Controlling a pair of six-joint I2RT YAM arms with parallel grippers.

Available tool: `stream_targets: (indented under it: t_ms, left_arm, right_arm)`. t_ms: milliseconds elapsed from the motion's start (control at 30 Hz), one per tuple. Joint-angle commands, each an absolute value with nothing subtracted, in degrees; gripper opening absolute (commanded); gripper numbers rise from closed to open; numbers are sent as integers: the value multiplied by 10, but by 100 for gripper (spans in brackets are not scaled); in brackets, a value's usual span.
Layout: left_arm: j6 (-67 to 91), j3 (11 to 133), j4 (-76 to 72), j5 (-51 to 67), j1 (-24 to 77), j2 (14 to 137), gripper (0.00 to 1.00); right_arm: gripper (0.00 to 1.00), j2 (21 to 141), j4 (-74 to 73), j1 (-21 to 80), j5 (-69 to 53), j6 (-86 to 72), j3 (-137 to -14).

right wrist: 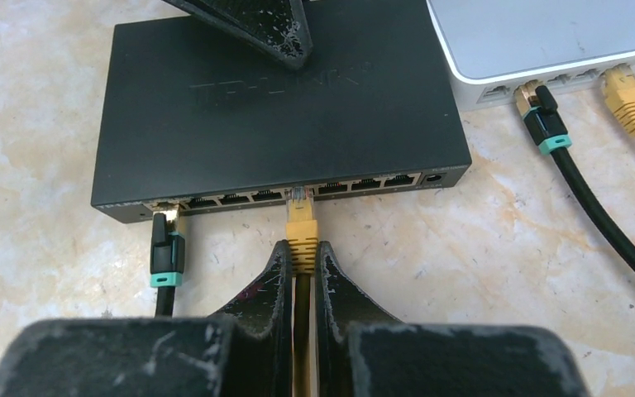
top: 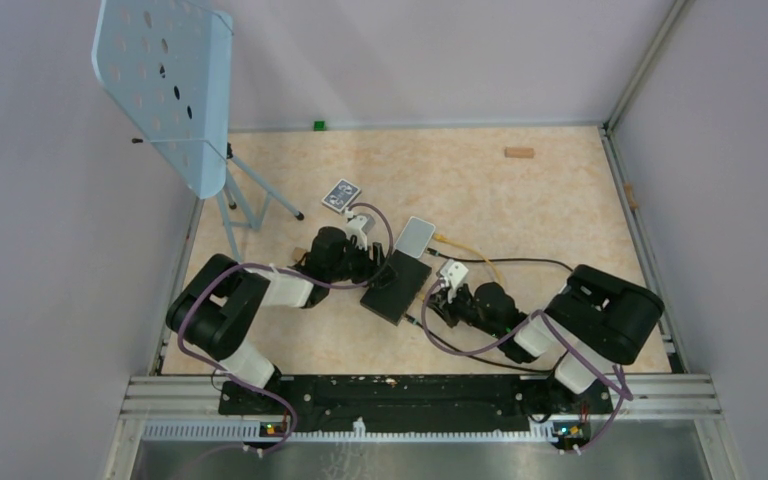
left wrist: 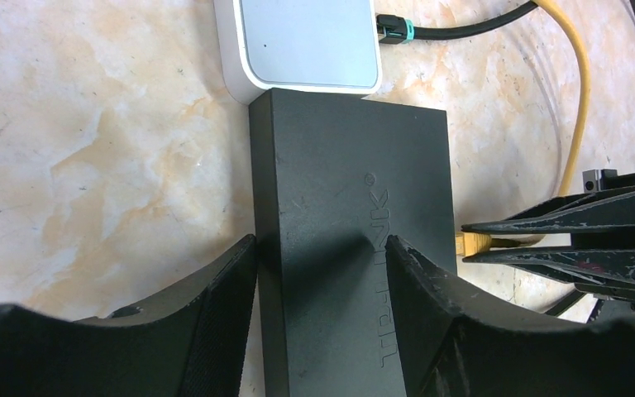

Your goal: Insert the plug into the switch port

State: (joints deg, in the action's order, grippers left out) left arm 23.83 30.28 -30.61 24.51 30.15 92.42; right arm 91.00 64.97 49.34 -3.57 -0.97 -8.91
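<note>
Yellow plug [right wrist: 303, 236] sits at the switch port [right wrist: 300, 193], approx mid-row on the near narrow edge of the switch [right wrist: 281, 107]. Its clear tip is at the port mouth; can't tell how far in. The right gripper [right wrist: 302, 252] is clamped on the plug's rear & its yellow cable, jaws nearly together, fingers pointing straight at the port row. Switch = flat matte-black box lying flat on the table [top: 520, 210], approx centre, btw the two arms.

The left gripper [left wrist: 322, 244] meets the switch from the opposite side w/ jaws apart. One finger [left wrist: 215, 306] is against the long edge away from the ports, the other lies over the top face by the logo. It isn't clamped across the box.

Further out:
- Black cable w/ teal boot [right wrist: 165, 248] is plugged into the end port, left in the right wrist view.
- White router-type box [right wrist: 546, 33] butts against the switch's short end. A 2nd black teal-boot cable [right wrist: 550, 128] & a 2nd yellow plug [right wrist: 628, 103] are in its ports.
- Patterned playing card [top: 341, 195] lies beyond the left gripper, apart from the switch.
- Pale blue perforated stand [top: 165, 90] on tripod legs is at far left.
- Small green block [top: 318, 125] is at the back wall.
- Small tan piece [top: 519, 153] is at back right, well apart from everything.
</note>
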Motion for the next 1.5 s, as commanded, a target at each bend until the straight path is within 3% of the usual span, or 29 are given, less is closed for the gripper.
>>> stream_targets:
  t_ms: [0,467,1033,1300,1467]
  left_arm:
    - [256,273,-259,300,330,935,62]
    - [298,229,-287,292,396,916,53]
    - [350,196,-412,383,503,943,50]
    - [322,237,-376,361,472,962,55]
    - [278,283,-297,317,402,945,67]
  right_arm:
    - [0,936,711,493,-37,-3,-133]
    - [0,973,707,493,-35,22,-151]
    - [0,964,617,489,-98,69,-297]
    - [0,920,514,489,-148,120,-257]
    - [0,880,470,489,-109,84,-215]
